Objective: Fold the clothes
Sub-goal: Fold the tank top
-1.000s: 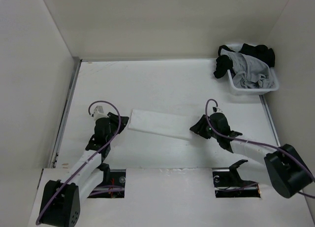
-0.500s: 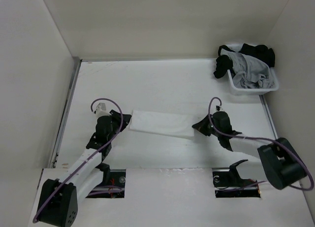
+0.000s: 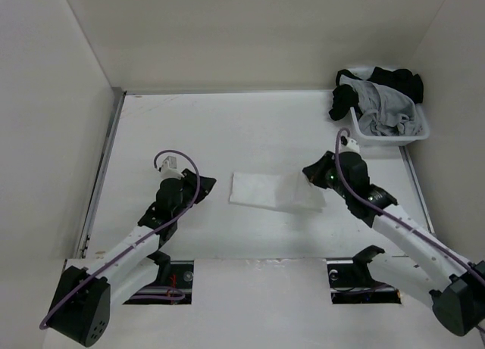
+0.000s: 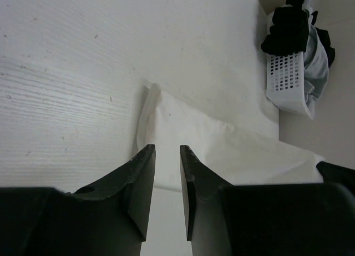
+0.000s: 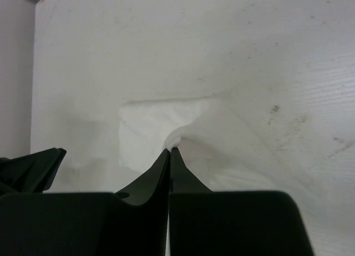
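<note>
The clothes [image 3: 273, 191], a thin white top, lie as a short flat band in the middle of the table. In the right wrist view a small peak of the white fabric [image 5: 183, 135] is pinched between the tips of my right gripper [image 5: 171, 149], which is shut on it. From above, the right gripper [image 3: 309, 175] sits at the band's right end. My left gripper [image 3: 205, 184] is a little left of the band's left edge, apart from it. In the left wrist view the left gripper [image 4: 167, 149] stands open with nothing between its fingers, and the clothes [image 4: 222, 147] lie just beyond them.
A white perforated basket [image 3: 388, 138] stands at the back right corner, holding black garments [image 3: 381, 79] and a grey garment [image 3: 388, 107]; the basket [image 4: 285, 84] also shows in the left wrist view. White walls close the table at the left, the back and the right.
The right gripper shut on the cloth's right end and moved back and to the right, drawing the cloth away from the left gripper. The band looks shorter. The left arm moved slightly to the right.
</note>
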Robot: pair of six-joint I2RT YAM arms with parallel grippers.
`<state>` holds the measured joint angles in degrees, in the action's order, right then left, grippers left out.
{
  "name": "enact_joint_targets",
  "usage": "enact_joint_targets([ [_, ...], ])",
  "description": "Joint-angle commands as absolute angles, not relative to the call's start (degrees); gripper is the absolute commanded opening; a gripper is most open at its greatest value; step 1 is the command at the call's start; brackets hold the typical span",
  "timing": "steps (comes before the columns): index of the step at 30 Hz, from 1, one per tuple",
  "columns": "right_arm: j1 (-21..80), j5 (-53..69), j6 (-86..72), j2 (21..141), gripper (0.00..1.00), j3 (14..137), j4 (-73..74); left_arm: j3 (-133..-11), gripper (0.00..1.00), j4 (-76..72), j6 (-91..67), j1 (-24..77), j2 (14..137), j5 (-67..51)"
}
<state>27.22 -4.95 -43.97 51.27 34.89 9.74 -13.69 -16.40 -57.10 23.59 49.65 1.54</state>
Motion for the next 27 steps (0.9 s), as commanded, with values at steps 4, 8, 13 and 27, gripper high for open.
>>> enact_joint_targets([
  [4,38.61,-13.53,-39.29,61.59,0.01,49.02,17.75,-15.30,0.23,-20.83,-58.45,25.00,48.78,2.20],
  [8,44.86,-17.48,-40.16,69.85,0.01,55.62,19.60,-13.71,0.24,-21.71,-58.89,24.30,47.46,1.76],
  [13,42.50,-18.98,-42.71,71.03,0.00,52.05,16.89,-14.24,0.24,-23.02,-58.89,25.00,50.70,1.67],
  [27,19.39,-10.56,-47.64,49.14,0.00,25.76,9.94,-24.95,0.34,-29.54,-55.47,33.97,74.78,4.65],
])
